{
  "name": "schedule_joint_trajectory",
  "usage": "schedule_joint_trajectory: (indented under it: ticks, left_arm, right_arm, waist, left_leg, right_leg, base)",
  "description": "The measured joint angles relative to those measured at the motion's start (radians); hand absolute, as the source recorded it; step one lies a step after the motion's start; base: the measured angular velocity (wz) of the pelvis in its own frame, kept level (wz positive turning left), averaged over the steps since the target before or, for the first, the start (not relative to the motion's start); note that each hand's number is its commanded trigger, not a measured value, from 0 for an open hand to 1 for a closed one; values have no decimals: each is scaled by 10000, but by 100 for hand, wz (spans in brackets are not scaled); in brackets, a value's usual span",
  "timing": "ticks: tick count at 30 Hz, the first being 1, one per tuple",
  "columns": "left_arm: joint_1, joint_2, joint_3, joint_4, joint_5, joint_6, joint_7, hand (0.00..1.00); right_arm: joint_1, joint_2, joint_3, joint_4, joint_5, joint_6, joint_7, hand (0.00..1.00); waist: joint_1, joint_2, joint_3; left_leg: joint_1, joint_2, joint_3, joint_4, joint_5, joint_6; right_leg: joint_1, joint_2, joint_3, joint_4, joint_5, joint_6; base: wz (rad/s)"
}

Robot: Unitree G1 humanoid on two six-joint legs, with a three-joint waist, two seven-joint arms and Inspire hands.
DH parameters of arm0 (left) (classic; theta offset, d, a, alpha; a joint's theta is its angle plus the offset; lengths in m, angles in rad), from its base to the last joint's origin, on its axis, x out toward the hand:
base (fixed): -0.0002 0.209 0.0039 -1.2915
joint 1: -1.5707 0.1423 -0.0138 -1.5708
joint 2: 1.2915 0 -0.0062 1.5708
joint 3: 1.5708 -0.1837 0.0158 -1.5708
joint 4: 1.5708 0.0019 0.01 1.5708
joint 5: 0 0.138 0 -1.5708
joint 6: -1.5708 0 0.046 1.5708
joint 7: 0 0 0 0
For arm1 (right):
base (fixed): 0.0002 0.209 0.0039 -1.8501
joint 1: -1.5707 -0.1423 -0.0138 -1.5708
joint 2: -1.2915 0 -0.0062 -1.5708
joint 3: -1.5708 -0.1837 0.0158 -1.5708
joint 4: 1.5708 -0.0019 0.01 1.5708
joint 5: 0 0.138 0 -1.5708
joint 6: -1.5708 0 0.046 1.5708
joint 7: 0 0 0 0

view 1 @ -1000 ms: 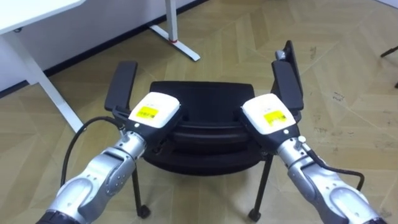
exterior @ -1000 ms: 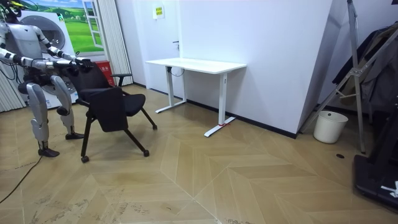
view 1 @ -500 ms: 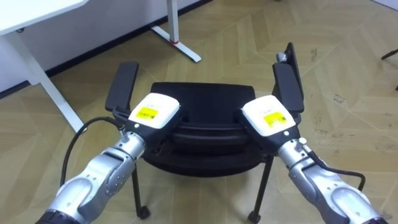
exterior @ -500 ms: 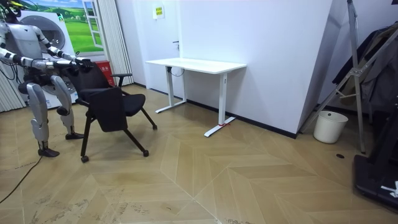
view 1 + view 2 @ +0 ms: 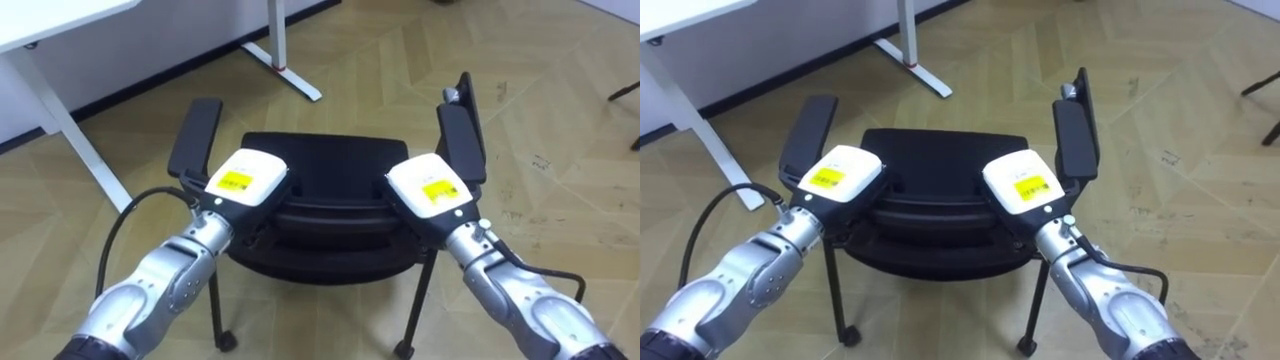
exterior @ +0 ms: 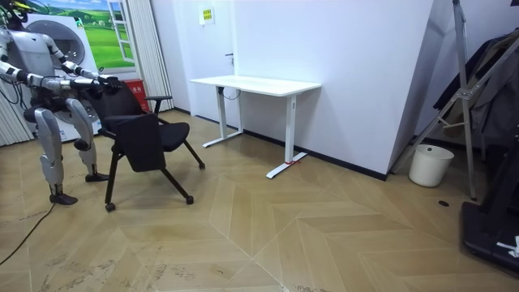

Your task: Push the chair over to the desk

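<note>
A black chair with two armrests and castor legs stands right in front of me, its seat facing away from me toward a white desk. My left hand and my right hand rest side by side on the top of its backrest, backs up. Their fingers reach over the backrest's far side and are hidden. In the room view I stand at the room view's left behind the chair, both arms stretched forward to it. The right eye view shows the same chair.
The white desk stands against the wall ahead, and its foot lies on the floor just beyond the chair. Bare wood floor runs to my right. A white bin and a metal stand are far off at the room view's right.
</note>
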Motion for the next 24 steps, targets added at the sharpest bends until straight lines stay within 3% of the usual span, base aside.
schedule_joint_trajectory:
  ticks: [5, 7, 10, 12, 14, 16, 17, 18, 19, 20, 21, 22, 23, 24]
  left_arm:
    - [-326, -70, 2, 826, -7, -404, 95, 100]
    - [-448, -134, 3, 1055, -8, -418, 161, 100]
    - [-524, -214, 28, 1392, -8, -455, 254, 100]
    - [-538, -277, 55, 1640, -25, -532, 261, 100]
    - [-543, -344, 60, 1861, -37, -553, 333, 100]
    - [-531, -430, 60, 1987, -32, -557, 442, 100]
    - [-487, -462, 60, 2042, -42, -559, 472, 100]
    - [-456, -495, 58, 2054, -69, -584, 554, 100]
    - [-456, -518, 55, 2055, -87, -597, 587, 100]
    - [-422, -545, 46, 2061, -90, -604, 675, 100]
    - [-391, -548, 46, 2048, -89, -640, 724, 100]
    - [-372, -543, 46, 2039, -88, -659, 726, 100]
    - [-262, -527, 47, 1946, -67, -670, 719, 100]
    - [-243, -430, 62, 1779, -66, -688, 717, 100]
  right_arm:
    - [-250, 141, 1, 687, -13, -357, -134, 100]
    - [-369, 205, 1, 903, -15, -443, -206, 100]
    - [-364, 353, -15, 1020, -53, -426, -130, 100]
    - [-356, 427, -15, 1184, -50, -475, -88, 100]
    - [-326, 460, -14, 1236, -48, -501, -70, 100]
    - [-318, 475, -14, 1257, -41, -501, 17, 100]
    - [-306, 483, -5, 1288, -35, -502, 42, 100]
    - [-285, 417, -1, 1290, 35, -547, 22, 100]
    - [-275, 363, 0, 1289, 76, -579, 6, 100]
    - [-273, 321, 1, 1288, 89, -630, -16, 100]
    - [-244, 286, 6, 1293, 80, -668, -69, 100]
    - [-200, 306, 9, 1314, 81, -667, -123, 100]
    - [-75, 341, 8, 1321, 55, -676, -204, 100]
    - [-45, 334, -13, 1226, -16, -692, -312, 100]
  waist:
    - [52, 10, 30]
    - [63, 91, 87]
    - [78, 130, 122]
    - [67, 170, 126]
    - [75, 269, 107]
    - [113, 388, 36]
    - [196, 344, 69]
    - [148, 329, 69]
    - [123, 338, 67]
    - [217, 365, 49]
    - [368, 426, 0]
    - [506, 423, 3]
    - [673, 386, -116]
    - [636, 354, -209]
  left_leg:
    - [-84, 27, -111, 563, -34, -24]
    - [-293, 153, -121, 1159, -236, -66]
    - [-871, 403, -189, 2712, -590, -109]
    - [-1174, 518, -258, 3607, -595, -107]
    - [-1583, 813, -246, 4498, -587, -103]
    - [-1924, 1113, -244, 5197, -522, -73]
    - [-2349, 1187, -259, 5689, -365, 52]
    - [-2572, 1016, -219, 5282, -547, 57]
    - [-2693, 871, -125, 4847, -556, 79]
    - [-2864, 648, 89, 3799, -435, 57]
    - [-2882, 434, 95, 2704, -33, 208]
    - [-2894, 298, 28, 2428, 356, 346]
    - [-2806, 136, -71, 2179, 816, 448]
    - [-2802, 15, 76, 2071, 944, 542]
  right_leg:
    - [238, 3, -170, 4, -11, -16]
    - [300, 90, -239, 62, -87, -99]
    - [287, 201, -335, 695, -596, -260]
    - [300, 231, -421, 1077, -904, -345]
    - [288, 428, -510, 1427, -1207, -534]
    - [303, 587, -540, 1591, -1311, -706]
    - [320, 608, -488, 1790, -1409, -830]
    - [298, 596, -466, 1937, -1533, -887]
    - [274, 584, -478, 1981, -1597, -884]
    - [144, 532, -424, 2157, -1695, -880]
    - [76, 511, -444, 2230, -1799, -902]
    - [116, 507, -356, 2250, -1857, -872]
    - [138, 470, -194, 2239, -1944, -777]
    - [134, 334, -242, 2239, -2011, -672]
  base:
    - [5]
    - [5]
    - [13]
    - [17]
    - [24]
    - [13]
    - [20]
    - [23]
    - [9]
    - [-27]
    - [-45]
    - [-51]
    - [-20]
    - [-5]
